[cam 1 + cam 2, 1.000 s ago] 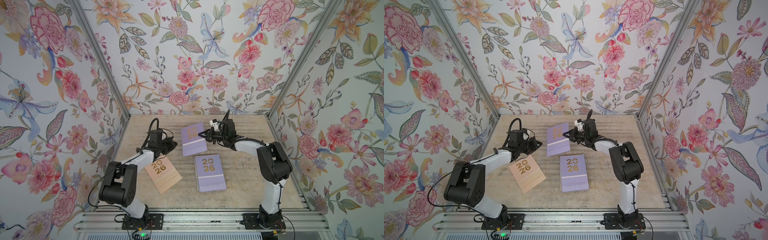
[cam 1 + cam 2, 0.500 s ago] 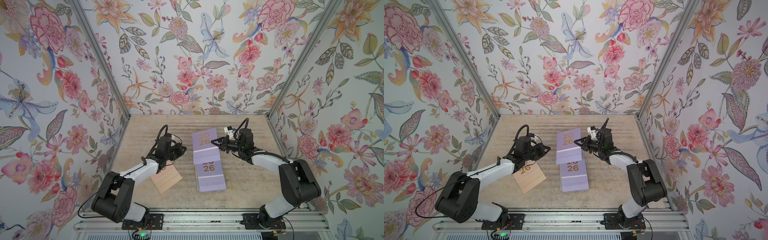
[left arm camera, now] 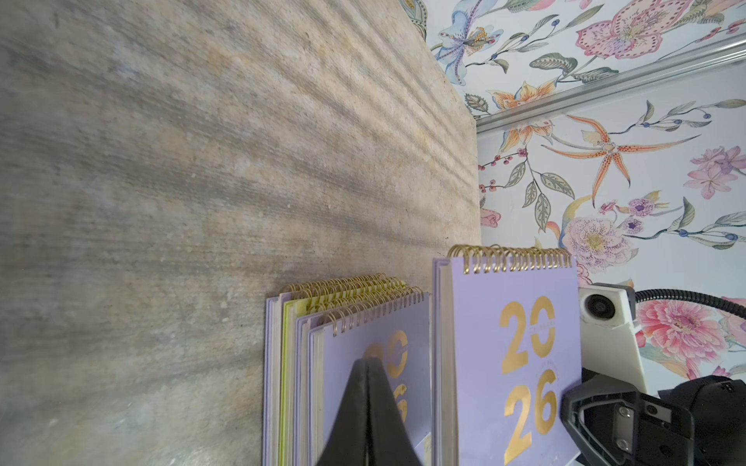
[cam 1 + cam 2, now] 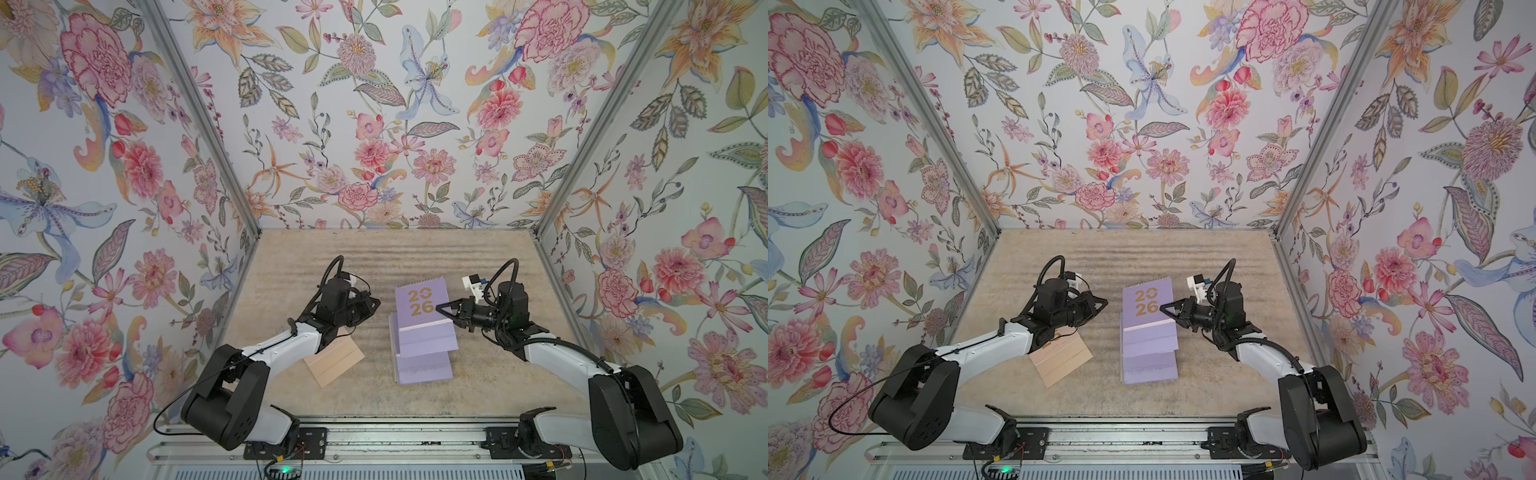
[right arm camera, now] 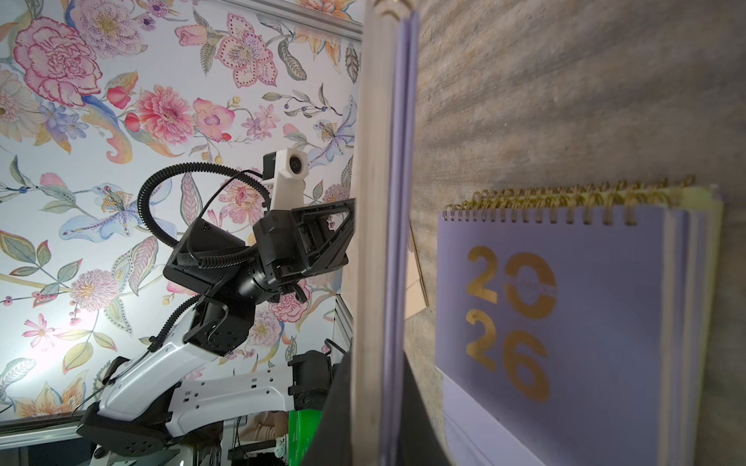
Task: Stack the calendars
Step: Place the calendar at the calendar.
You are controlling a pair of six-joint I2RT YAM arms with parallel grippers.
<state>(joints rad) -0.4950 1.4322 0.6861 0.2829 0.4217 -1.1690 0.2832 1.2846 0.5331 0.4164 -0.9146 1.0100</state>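
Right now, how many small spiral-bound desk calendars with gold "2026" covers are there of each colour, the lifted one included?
Lilac spiral-bound paper calendars: 4, the lifted lilac calendar in the right gripper, three in the pile
Yellow-green spiral-bound paper calendar: 1, in the pile
Peach-pink spiral-bound paper calendar: 1, lying apart
Total: 6

Robot lab booth, floral walls (image 4: 374, 124), aluminium frame (image 4: 395, 434)

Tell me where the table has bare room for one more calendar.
Bare: the wide far strip of the beige table along the back wall, and the near strip by the rail. Crowded: the middle, with the lilac spiral-bound calendar stack and the peach-pink calendar.
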